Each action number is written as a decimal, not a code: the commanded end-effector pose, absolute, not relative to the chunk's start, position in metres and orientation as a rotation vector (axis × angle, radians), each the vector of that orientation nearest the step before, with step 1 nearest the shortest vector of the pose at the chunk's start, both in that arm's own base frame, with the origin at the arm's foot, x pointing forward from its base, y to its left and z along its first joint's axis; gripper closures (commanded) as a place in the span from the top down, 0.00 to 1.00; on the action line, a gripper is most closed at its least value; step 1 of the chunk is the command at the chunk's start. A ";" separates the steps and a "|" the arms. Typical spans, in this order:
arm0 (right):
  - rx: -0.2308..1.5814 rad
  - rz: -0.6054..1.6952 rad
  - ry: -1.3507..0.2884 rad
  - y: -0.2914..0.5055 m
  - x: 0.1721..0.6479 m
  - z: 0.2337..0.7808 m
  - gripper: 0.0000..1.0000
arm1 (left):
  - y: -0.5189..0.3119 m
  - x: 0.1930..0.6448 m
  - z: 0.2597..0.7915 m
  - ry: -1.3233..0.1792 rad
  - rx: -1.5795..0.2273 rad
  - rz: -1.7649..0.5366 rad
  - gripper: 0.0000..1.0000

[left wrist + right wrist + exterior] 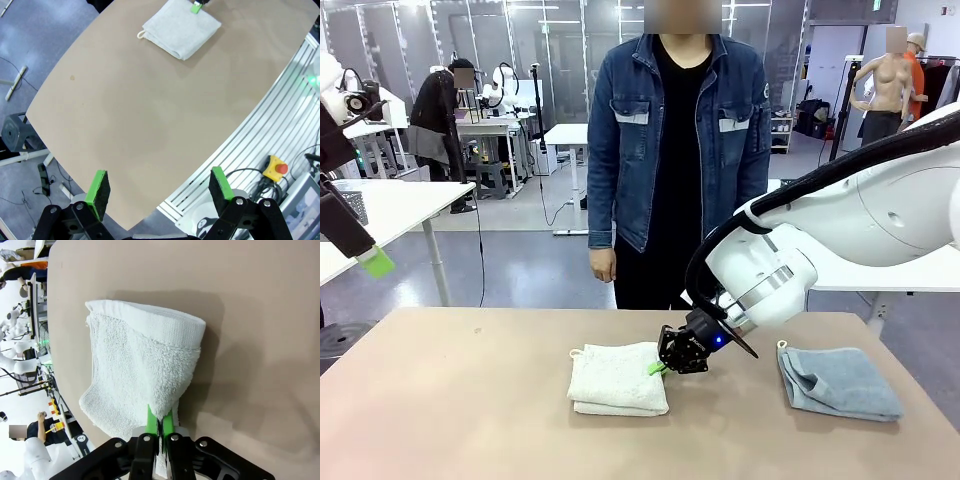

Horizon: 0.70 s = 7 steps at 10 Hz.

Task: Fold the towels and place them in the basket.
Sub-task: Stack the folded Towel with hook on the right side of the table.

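Across the tan table (470, 400), the right end effector (658, 368) pinches the folded cream-white towel's (616, 378) right edge.

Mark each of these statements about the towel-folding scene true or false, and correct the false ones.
1. The right gripper is shut on the cream-white towel. True.
2. The blue-grey towel lies stacked on the cream-white one. False: the two lie apart on the table, the blue-grey one off toward the robot's right.
3. The left gripper is open and holds nothing. True.
4. The person is pressing a hand on the cream-white towel. False: the person stands behind the table with the arms hanging down.
5. The cream-white towel is folded. True.
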State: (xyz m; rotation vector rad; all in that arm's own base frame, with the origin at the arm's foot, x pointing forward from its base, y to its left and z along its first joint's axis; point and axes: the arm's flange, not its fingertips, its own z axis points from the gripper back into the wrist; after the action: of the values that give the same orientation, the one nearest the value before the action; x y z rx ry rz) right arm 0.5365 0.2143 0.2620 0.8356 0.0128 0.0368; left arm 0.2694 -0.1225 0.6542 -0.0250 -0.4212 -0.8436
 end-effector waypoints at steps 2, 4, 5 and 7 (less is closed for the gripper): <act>0.667 0.162 -0.136 0.196 0.517 0.309 0.04 | -0.123 0.270 0.652 -0.439 -0.021 -0.843 1.00; 0.561 0.214 -0.169 0.185 0.511 0.347 0.04 | -0.123 0.270 0.652 -0.439 -0.021 -0.843 1.00; 0.508 0.254 -0.177 0.182 0.508 0.367 0.04 | -0.123 0.270 0.652 -0.439 -0.021 -0.843 1.00; 0.402 0.301 -0.204 0.179 0.500 0.407 0.04 | -0.123 0.270 0.652 -0.439 -0.021 -0.843 1.00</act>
State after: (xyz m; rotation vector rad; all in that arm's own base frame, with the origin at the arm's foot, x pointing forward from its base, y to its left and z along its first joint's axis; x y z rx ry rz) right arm 0.5051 0.1789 0.3946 0.4587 -0.2112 0.3142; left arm 0.2694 -0.1225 0.6542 -0.0250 -0.4213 -0.8436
